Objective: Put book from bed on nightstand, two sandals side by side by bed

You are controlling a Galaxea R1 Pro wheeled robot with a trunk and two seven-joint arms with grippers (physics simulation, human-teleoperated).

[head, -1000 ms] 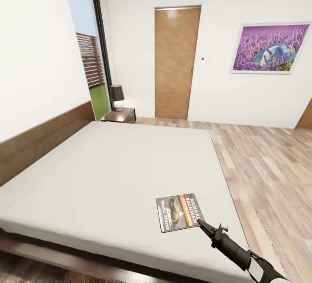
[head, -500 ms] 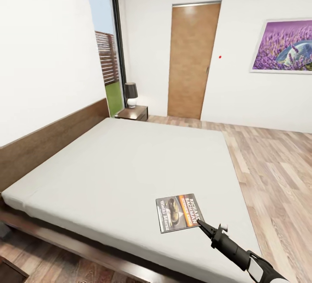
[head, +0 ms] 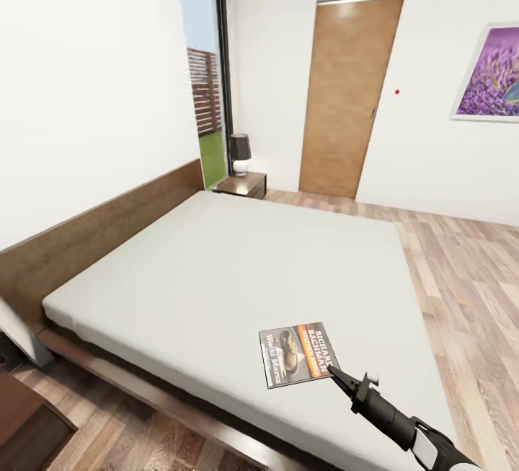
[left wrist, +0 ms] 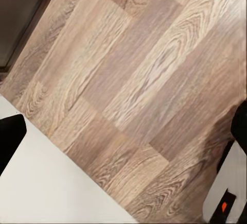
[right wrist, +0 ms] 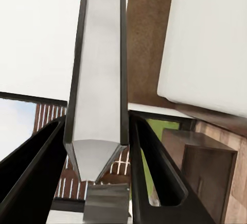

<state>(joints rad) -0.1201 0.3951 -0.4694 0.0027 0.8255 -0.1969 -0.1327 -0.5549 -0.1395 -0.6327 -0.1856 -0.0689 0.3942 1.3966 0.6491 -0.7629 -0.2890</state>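
Gripping the book by its lower-right corner, the right gripper reaches in from the lower right of the head view w/ both fingers pinched on the cover; in the right wrist view the book's pale edge stands between the two dark fingers. Book shows a dark cover, orange-toned pic, white block lettering, and sits over the near-right part of the light-grey mattress of the bed — whether it's touching the mattress or lifted off it, can't tell. Headboard runs along the left wall. Beyond the bed's far corner, upper centre of frame, a nightstand carries a small lamp, next to the tall window and a brown door. Purple picture at the upper right edge. Left wrist view: wood-plank floor; left gripper's state can't be told.
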